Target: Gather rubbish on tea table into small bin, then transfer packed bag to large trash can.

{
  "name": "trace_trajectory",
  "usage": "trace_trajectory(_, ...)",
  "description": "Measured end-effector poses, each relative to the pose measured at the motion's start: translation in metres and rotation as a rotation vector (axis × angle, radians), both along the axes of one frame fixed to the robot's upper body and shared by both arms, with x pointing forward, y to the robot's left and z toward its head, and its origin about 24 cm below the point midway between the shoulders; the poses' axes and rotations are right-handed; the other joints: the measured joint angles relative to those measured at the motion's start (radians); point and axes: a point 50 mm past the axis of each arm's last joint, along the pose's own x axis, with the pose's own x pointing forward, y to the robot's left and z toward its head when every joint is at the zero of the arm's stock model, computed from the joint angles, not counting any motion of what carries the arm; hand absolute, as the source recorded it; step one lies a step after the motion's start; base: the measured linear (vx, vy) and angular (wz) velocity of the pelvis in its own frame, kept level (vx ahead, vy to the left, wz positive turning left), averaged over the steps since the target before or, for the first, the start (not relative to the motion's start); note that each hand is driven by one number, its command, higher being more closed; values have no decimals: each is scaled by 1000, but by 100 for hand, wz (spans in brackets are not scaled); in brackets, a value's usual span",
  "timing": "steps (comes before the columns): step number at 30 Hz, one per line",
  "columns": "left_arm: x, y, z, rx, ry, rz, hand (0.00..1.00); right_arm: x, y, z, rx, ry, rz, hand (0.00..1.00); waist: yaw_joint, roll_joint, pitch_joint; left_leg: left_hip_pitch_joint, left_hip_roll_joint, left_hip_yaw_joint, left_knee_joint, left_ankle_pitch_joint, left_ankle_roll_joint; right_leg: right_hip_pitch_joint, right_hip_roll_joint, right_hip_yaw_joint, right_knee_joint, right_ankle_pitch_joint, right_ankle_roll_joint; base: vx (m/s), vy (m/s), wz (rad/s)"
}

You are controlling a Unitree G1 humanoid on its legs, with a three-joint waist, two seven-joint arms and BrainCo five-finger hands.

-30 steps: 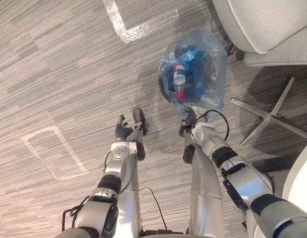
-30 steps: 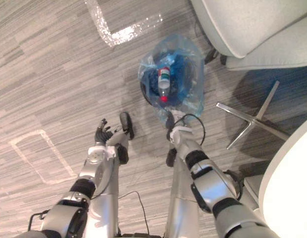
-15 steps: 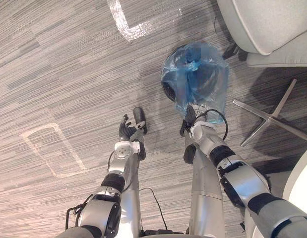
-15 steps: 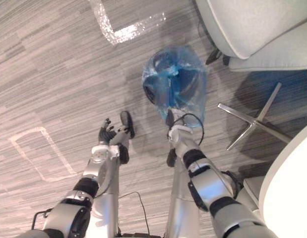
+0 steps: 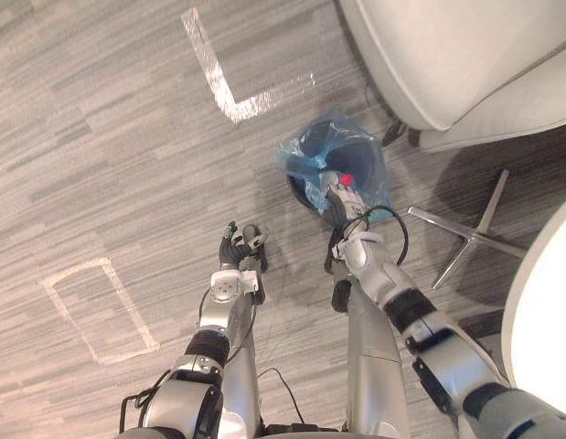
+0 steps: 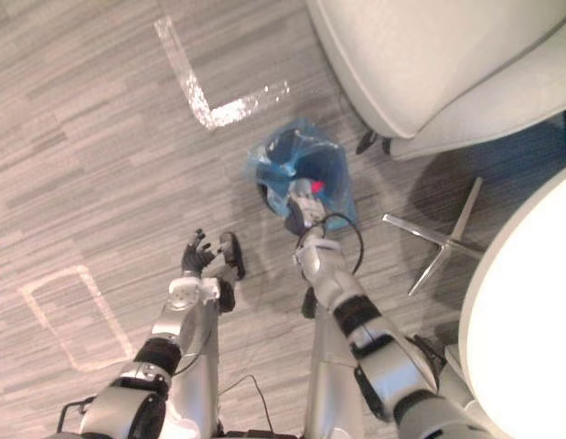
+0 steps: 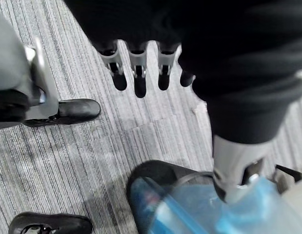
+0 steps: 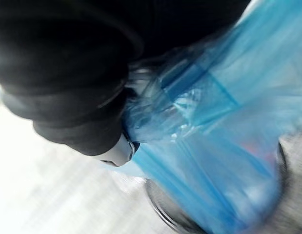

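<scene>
Blue bag (image 5: 312,151), crumpled in small black bin (image 5: 298,190) on floor (image 5: 100,137) beside chair (image 5: 447,55), less spread than half a second ago; red-capped bottle (image 5: 347,178) inside. Right hand (image 5: 337,208) further in over near rim, closed on bunched film. Left hand (image 5: 237,249) over floor as before, fingers relaxed, empty.

The bag (image 5: 305,151) is thin, crinkled, glossy see-through blue plastic; the floor (image 5: 109,137) is matt, ribbed grey carpet; the table legs (image 5: 472,236) are shiny metal beside a smooth matt seat shell (image 5: 447,55)
</scene>
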Motion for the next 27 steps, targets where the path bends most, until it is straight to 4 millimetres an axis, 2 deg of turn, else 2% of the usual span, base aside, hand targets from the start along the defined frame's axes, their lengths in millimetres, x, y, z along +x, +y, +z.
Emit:
trace_trajectory(2, -14, 4, -16, 26, 61, -2, 0, -19, 0, -10, 65, 23, 22, 100, -5, -27, -30, 93, 2, 2, -33, -5, -7, 98, 10, -3, -44, -2, 3, 74, -18, -2)
trace_trajectory(4, -24, 6, -26, 27, 105, -7, 0, -28, 2, -15, 100, 46, 32, 100, -8, -41, -57, 149, 1, 5, -55, -8, -12, 154, 14, -5, -73, -3, 4, 67, -10, -1)
trace_trajectory(6, -47, 7, -49, 51, 199, -28, 0, -41, 4, -26, 145, 103, 47, 100, -12, -60, -117, 253, -9, 17, -113, -1, -25, 256, 18, -3, -136, 6, 1, 128, -17, 0)
trace_trajectory(7, -50, 7, -53, 53, 216, -29, 0, -43, 4, -29, 150, 115, 45, 100, -13, -61, -127, 269, -12, 18, -126, 0, -27, 271, 19, -3, -148, 7, 3, 154, -18, 1)
trace_trajectory(9, -74, 9, -76, 80, 332, -45, 0, -51, 5, -41, 178, 172, 49, 100, -15, -66, -181, 366, -35, 27, -211, 20, -34, 364, 22, 10, -238, 33, 14, 134, -10, -6)
trace_trajectory(10, -78, 10, -80, 82, 352, -47, 0, -52, 6, -41, 185, 178, 53, 100, -18, -65, -186, 383, -37, 30, -225, 23, -34, 384, 24, 12, -256, 42, 14, 133, -6, -15)
trace_trajectory(12, -101, 18, -97, 110, 460, -60, 0, -55, 7, -44, 215, 203, 86, 100, -26, -66, -226, 472, -52, 45, -294, 33, -38, 476, 30, 29, -350, 74, 28, 123, 0, -15)
trace_trajectory(18, -135, 35, -115, 157, 579, -68, 0, -68, 1, -48, 277, 249, 115, 100, -44, -66, -292, 638, -85, 72, -420, 56, -49, 608, 31, 55, -432, 88, 42, 88, -14, -9)
trace_trajectory(22, -143, 38, -117, 160, 592, -63, 0, -75, -1, -41, 325, 240, 142, 100, -49, -61, -318, 692, -98, 80, -471, 74, -51, 643, 30, 74, -460, 99, 42, 5, -10, -12)
trace_trajectory(25, -141, 37, -113, 156, 551, -64, 0, -79, -4, -36, 344, 224, 158, 100, -52, -59, -331, 709, -103, 76, -490, 83, -50, 654, 29, 77, -464, 101, 43, -18, -5, -1)
trace_trajectory(27, -134, 36, -99, 156, 457, -71, 0, -82, -7, -29, 370, 200, 186, 100, -51, -59, -340, 724, -109, 74, -514, 92, -47, 663, 24, 82, -478, 109, 44, -53, 0, 0)
